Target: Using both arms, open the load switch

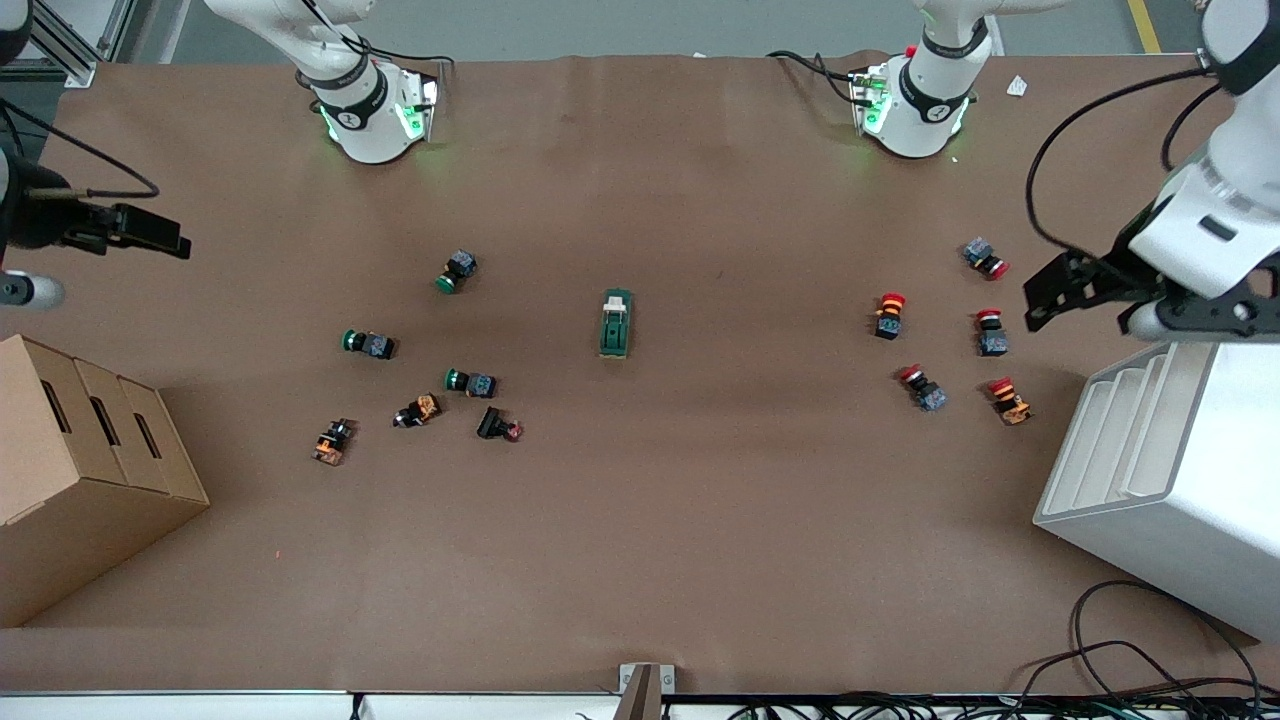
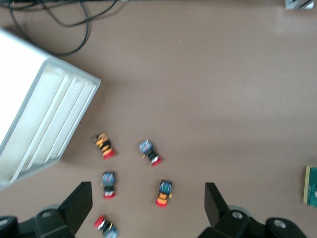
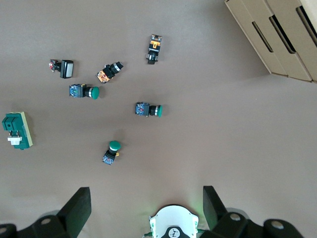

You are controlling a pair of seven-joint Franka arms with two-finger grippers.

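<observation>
We see the small dark green rectangular load switch [image 1: 616, 323] with its white lever tab at the centre of the frame, alone on the brown counter [image 1: 700, 520], with bare surface all around it and across the lower half. No readable writing shows on it. A cluster of green-capped push buttons [image 1: 460, 270] sits left of centre; red-capped push buttons [image 1: 889, 314] sit right of centre. The left arm's black two-finger gripper [image 2: 147, 206] hangs at the right edge over the white ridged plastic tray [image 1: 1170, 470], fingers spread wide. The right arm's gripper [image 3: 146, 208] hangs at the left edge above the cardboard boxes [image 1: 80, 470], fingers wide.
</observation>
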